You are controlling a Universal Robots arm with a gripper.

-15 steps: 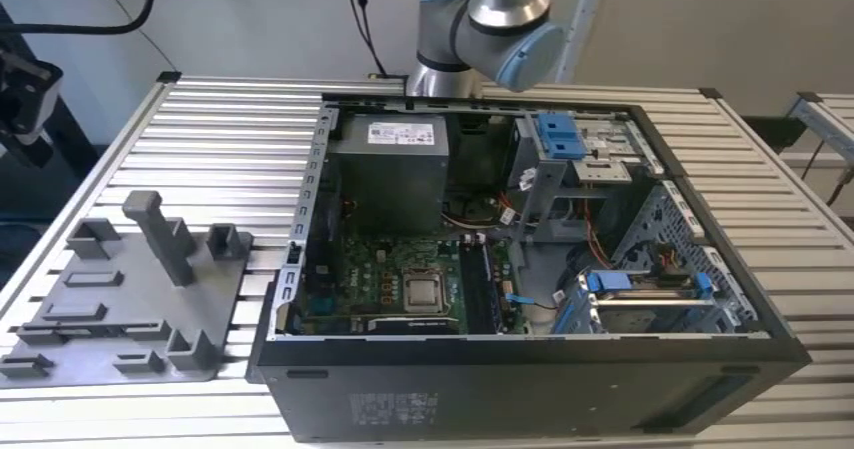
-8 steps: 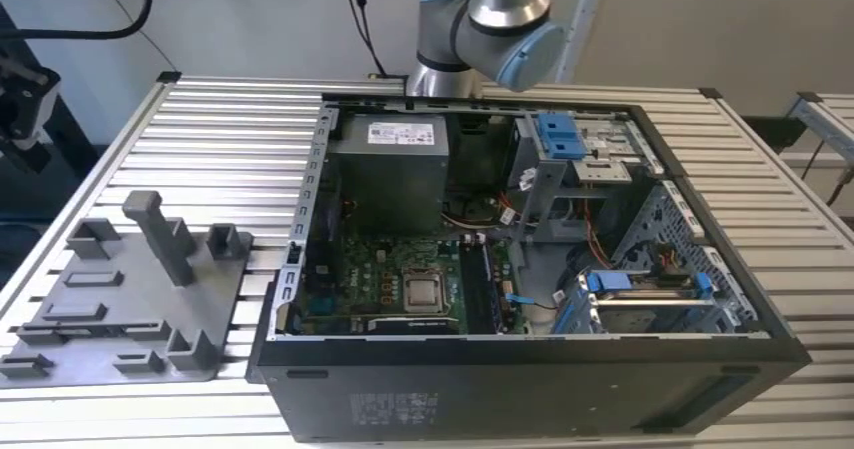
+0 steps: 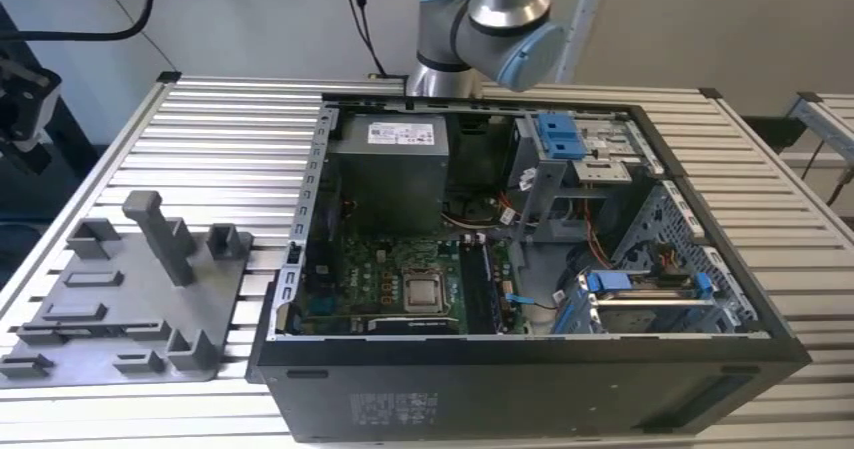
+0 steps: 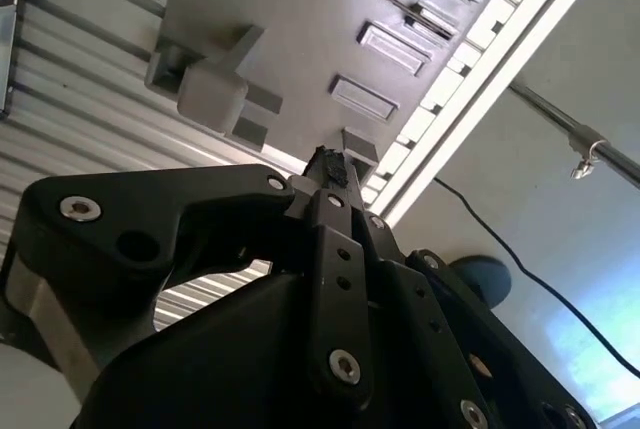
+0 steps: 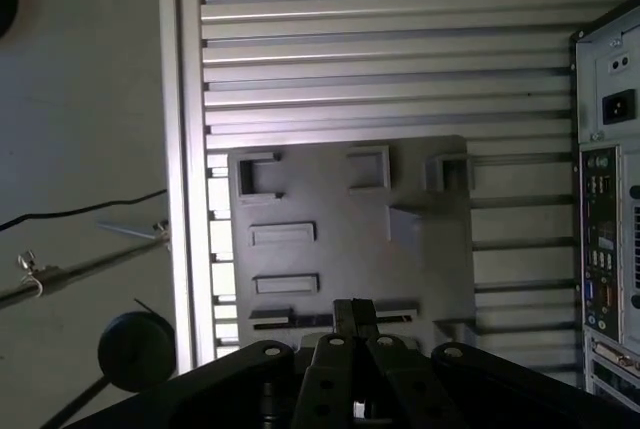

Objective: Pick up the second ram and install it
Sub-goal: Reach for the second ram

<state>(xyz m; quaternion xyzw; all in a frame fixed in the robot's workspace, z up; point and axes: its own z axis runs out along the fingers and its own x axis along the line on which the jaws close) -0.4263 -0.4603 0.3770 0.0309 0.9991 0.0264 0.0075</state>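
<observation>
In the first wrist view I look down on a grey plastic fixture plate (image 5: pixel 350 209) on the slatted table. A dark slim bar, which I take for the second ram (image 5: pixel 292 326) seen edge-on, lies in a slot at the plate's edge, just beyond my fingertips. My gripper (image 5: pixel 353 311) hangs well above the plate with its black fingers pressed together and nothing between them. In the second wrist view the gripper (image 4: pixel 330 164) is also shut, with the plate's upright post (image 4: pixel 215 94) beyond it. The open computer case (image 3: pixel 534 349) holds the green motherboard (image 3: pixel 387 269).
The fixture plate (image 3: pixel 120 309) with its tall post (image 3: pixel 167 239) lies at the exterior view's left, beside the case's rear panel (image 5: pixel 605 249). Blue drive-bay clips (image 3: pixel 561 137) and cables sit inside the case. The table edge (image 5: pixel 180 149) and a black cable (image 5: pixel 80 211) run beside the plate.
</observation>
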